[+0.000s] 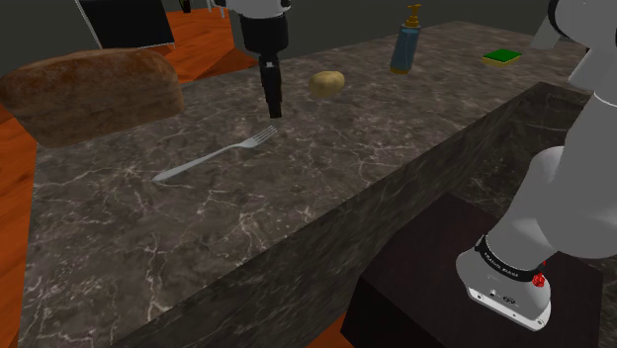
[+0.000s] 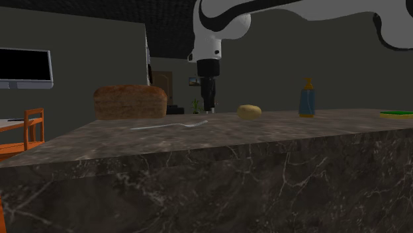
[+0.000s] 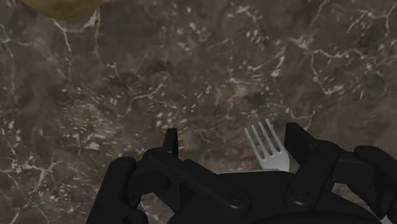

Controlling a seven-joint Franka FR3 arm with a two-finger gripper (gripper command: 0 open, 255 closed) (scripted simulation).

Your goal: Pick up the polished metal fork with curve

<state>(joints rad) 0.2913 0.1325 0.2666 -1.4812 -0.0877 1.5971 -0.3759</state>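
In the wrist view the claw's (image 3: 233, 133) own black body is hiding the handle of the fork (image 3: 267, 149), so you are looking at just its four pale tines, and the potato (image 3: 63, 6) is being cut off by the frame edge. From the second exterior view the fork (image 2: 169, 125) is lying nearly edge-on as a thin light sliver, so its curve is hard to make out there. In the shoulder view the fork (image 1: 213, 155) is showing as a slim, shiny grey piece with a gently bowed handle, lying flat on the dark marbled bench (image 1: 297, 198), tines pointing toward the claw (image 1: 272, 107). The claw is hanging over the tine end with its fingers spread apart and nothing gripped; the tines are sitting between them, nearer one finger, not touching either. The potato (image 1: 327, 83) is resting near the claw, the brown loaf (image 1: 94, 94) is sitting beyond the handle end, and a blue bottle (image 1: 403, 44) and green sponge (image 1: 501, 57) are standing well apart.
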